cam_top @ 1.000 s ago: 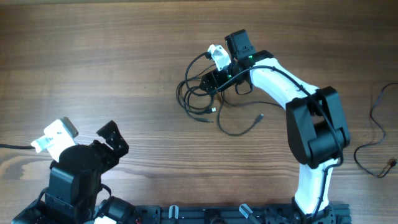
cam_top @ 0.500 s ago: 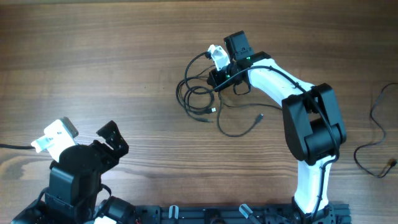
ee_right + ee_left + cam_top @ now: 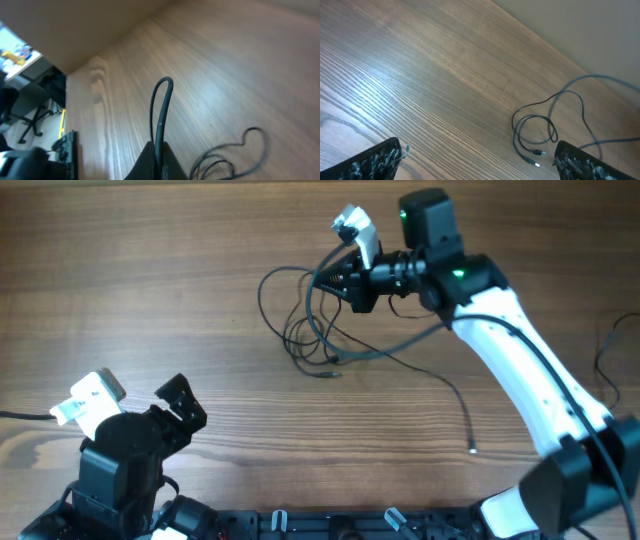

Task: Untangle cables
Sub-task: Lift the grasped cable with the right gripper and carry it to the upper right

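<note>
The cables (image 3: 312, 330) are thin black wires in a loose tangle at the table's upper middle. One strand trails down right to a small plug end (image 3: 470, 448). My right gripper (image 3: 338, 280) is shut on a bend of one cable above the tangle. In the right wrist view the pinched cable (image 3: 161, 110) arches up out of the shut gripper (image 3: 159, 156), and slack loops (image 3: 230, 152) hang lower right. My left gripper (image 3: 185, 406) is open at the lower left, far from the wires. The left wrist view shows its gripper (image 3: 477, 170) with nothing in it and cable loops (image 3: 535, 131) with two plugs ahead.
Another thin black cable (image 3: 604, 355) lies by the right edge, partly behind my right arm (image 3: 530, 380). The arm bases and a black rail (image 3: 330, 525) line the front edge. Bare wood (image 3: 150, 280) fills the left half.
My right gripper has shut on a cable and risen, lifting the tangle. The wires have spread wider, and one strand now stretches out toward the lower right. The left arm has not moved.
</note>
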